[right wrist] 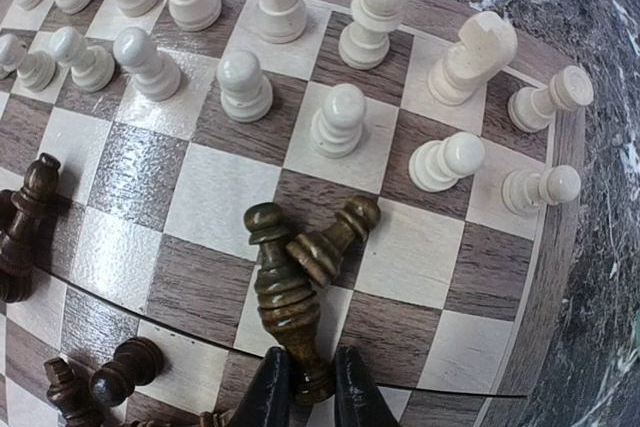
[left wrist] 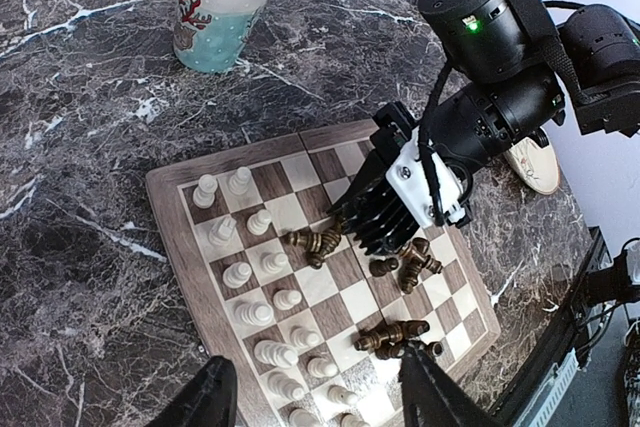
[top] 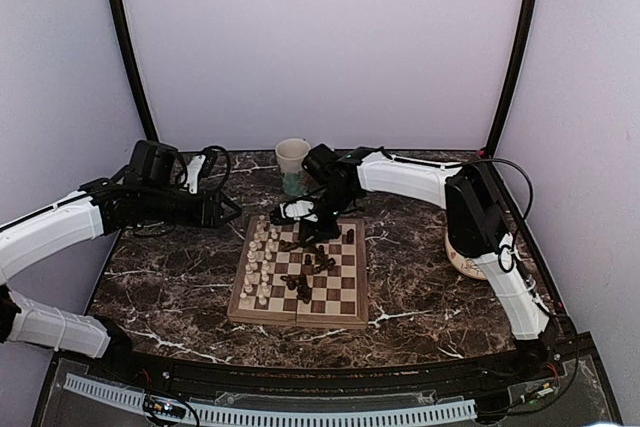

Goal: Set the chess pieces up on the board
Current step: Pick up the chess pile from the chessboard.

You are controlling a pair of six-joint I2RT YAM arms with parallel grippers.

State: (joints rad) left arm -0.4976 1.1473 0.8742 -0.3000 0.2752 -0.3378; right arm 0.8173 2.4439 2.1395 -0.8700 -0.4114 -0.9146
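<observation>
The marble table fills the lower half of the top view, and the board lies at its centre. At the right a cream plate shows partly behind the right arm, and a cup stands just above the board. The left gripper hangs near the board's upper left corner, its jaws wide apart with nothing between them. The white pieces stand in two columns down the board's left side. The dark pieces lie tumbled about its middle. At the bottom centre of the right wrist view, the right gripper pinches the base of a dark piece lying on its side, with a shorter dark figurine leaning against it.
</observation>
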